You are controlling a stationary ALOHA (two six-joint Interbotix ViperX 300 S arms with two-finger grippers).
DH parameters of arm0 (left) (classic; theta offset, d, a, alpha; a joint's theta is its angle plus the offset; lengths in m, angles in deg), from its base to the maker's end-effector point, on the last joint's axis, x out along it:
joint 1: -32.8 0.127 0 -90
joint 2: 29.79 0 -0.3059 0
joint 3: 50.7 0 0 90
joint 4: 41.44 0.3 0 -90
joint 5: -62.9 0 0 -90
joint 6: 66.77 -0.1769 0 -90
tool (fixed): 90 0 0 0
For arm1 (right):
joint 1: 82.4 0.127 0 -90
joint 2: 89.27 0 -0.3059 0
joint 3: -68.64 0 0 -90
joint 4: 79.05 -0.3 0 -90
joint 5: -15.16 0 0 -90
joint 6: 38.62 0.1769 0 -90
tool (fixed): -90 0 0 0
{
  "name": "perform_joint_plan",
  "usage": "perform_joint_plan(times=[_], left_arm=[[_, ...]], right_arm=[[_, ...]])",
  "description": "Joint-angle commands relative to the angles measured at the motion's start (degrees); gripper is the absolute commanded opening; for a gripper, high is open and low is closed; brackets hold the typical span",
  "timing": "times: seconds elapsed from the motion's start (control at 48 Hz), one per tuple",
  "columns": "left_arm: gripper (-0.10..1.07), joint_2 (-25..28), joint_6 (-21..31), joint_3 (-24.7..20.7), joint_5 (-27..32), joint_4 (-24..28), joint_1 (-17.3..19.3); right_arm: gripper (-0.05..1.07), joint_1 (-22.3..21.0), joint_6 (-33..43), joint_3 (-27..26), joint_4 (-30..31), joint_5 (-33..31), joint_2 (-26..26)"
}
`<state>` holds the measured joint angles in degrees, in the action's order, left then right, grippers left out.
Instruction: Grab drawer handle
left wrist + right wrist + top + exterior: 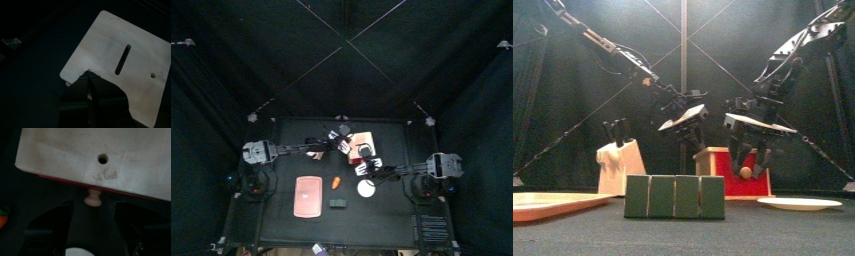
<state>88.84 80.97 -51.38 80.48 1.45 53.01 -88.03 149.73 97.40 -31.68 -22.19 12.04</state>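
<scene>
The drawer (361, 141) stands at mid-table, a small box with a white top (100, 158) and a red face (724, 165). Its handle is a small pink knob (93, 198) sticking out of the red face. My right gripper (93, 210) is open right at that face, with the knob between its jaws and no grip on it. In the front view the right gripper (748, 158) hangs in front of the drawer. My left gripper (89, 89) hovers over the drawer's white top (123, 60), near its edge.
A flat pink slab (306, 195) lies at front left and a white disc (366, 187) at front right. A dark green box (675, 197) sits at the table's front. A light wooden knife block stands left of the drawer. A small orange piece (335, 183) lies nearby.
</scene>
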Motion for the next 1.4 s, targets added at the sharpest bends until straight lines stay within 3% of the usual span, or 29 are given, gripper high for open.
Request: perform_joint_plan(times=[0.0, 0.417, 0.833, 1.375], left_arm=[[0.36, -0.09, 0.09, -0.53, 0.35, -0.18, 0.09], [0.36, -0.09, 0.09, -0.70, 0.26, -0.18, 0.00], [0.36, -0.18, 0.09, -0.70, 0.26, -0.18, -0.09], [0.36, -0.09, 0.09, -0.70, 0.26, -0.18, 0.00]], right_arm=[[0.89, -0.70, 0.09, -1.14, 0.18, -0.35, -0.79], [0.85, -2.02, 0.09, -2.37, 0.62, -0.35, 0.09], [0.60, -2.11, 0.00, -2.46, 0.09, -0.35, 0.26], [0.58, -1.93, 0.09, -2.02, 0.00, -0.35, 0.26]])
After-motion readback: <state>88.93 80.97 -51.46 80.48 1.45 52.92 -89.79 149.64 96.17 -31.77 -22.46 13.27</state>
